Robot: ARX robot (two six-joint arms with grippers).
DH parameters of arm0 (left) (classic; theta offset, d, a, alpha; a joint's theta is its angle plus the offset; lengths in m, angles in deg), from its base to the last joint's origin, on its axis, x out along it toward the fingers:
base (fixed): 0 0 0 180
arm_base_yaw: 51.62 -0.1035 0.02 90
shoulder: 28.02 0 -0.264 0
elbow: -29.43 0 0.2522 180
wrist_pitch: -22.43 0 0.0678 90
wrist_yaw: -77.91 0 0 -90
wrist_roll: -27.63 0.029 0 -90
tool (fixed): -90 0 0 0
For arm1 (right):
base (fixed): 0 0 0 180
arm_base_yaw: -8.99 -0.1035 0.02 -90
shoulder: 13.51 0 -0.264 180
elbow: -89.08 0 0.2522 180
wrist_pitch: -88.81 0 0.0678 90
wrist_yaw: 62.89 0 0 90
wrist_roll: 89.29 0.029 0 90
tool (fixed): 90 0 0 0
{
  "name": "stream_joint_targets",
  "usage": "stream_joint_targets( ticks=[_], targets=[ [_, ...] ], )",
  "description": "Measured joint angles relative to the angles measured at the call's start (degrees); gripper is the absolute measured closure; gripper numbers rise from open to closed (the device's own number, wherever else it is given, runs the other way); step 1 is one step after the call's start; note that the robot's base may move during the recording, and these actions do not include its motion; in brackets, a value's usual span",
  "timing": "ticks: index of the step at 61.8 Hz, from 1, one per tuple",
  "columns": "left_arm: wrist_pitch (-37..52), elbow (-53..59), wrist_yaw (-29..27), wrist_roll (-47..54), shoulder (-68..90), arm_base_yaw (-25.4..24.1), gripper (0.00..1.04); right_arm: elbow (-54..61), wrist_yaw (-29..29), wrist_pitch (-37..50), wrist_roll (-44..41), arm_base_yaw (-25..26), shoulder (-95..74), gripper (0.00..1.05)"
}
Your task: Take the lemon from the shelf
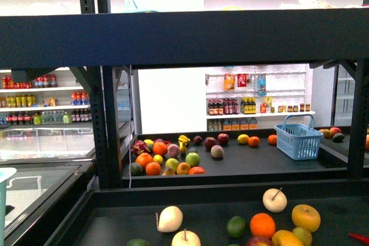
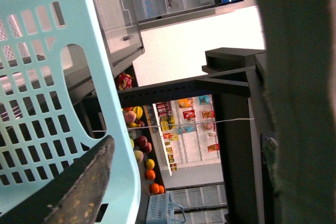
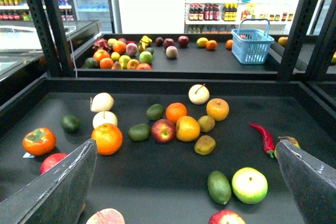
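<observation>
Right wrist view shows the lemon [image 3: 188, 128] at frame centre on the shelf [image 3: 294, 114] deck. It sits ahead of the wide-open right gripper [image 3: 184, 182], likely the nearer arm. Whether the left gripper [image 2: 189, 142] is open cannot be told.

I see a red chili pepper [image 3: 264, 137] lying just ahead of the right jaws, beside a green-yellow apple [image 3: 250, 184] and a dark green avocado [image 3: 219, 187]. Ahead of the jaws, well apart, stands a blue basket [image 3: 252, 44]. A pale turquoise basket [image 2: 58, 103] sits against the left jaws.
</observation>
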Motion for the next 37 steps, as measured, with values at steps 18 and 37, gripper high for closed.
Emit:
stream_joint_targets(
  ticks=[18, 37],
  targets=[
    [-7.28, 2.29, -1.27, 2.56, -5.79, 1.07, 0.08, 0.00, 0.00, 0.00, 0.00, 0.00, 0.00, 0.02],
    [-9.66, 2.93, -1.05, 4.68, -8.41, 0.74, 0.08, 0.00, 0.00, 0.00, 0.02, 0.00, 0.00, 0.02]
  ],
)
